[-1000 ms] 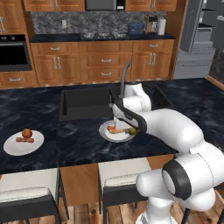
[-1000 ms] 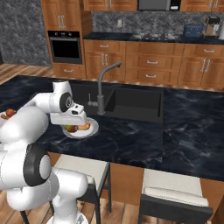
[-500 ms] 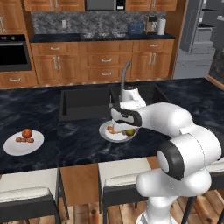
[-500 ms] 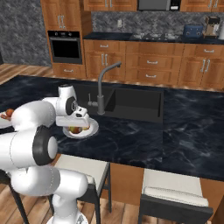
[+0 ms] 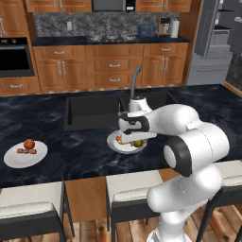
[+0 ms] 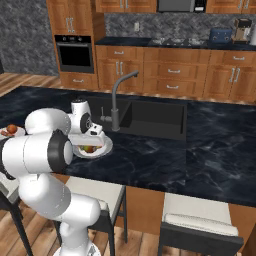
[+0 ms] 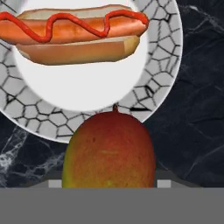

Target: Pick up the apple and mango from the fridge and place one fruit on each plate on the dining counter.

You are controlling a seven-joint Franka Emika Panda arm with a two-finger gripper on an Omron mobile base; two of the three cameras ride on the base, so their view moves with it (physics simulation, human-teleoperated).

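Holding the mango (image 7: 109, 151) clamped between its fingers, the tool (image 5: 133, 138) now hangs low over the nearer plate (image 5: 115, 143) on the black marbled table (image 5: 85, 156), just in front of the sink (image 5: 90, 111) and its faucet (image 5: 134, 80). Over the last second the arm has folded in and its elbow has swung round, bringing the hand from a slanted reach to a stance more squarely above the plate; the plate itself and the food on it have not shifted. In the hand view the mango fills the lower middle, red-blushed with green-yellow flanks, and beyond it lie the plate's crackle-patterned rim and a hot dog (image 7: 74, 33) with a ketchup squiggle; the fruit appears to sit over the rim's near edge rather than the plate's bare centre. Whether it already touches the plate cannot be told. The apple (image 5: 29, 143) rests on the far-left plate (image 5: 13, 158) beside small brown bits, well apart from the arm, so that half of the job looks done. The fridge (image 5: 215, 42) stands open at the far right. My reading is that the placing step is near its end: what remains is to settle the mango on the plate clear of the hot dog and let go, with some risk of it rolling off the rim.
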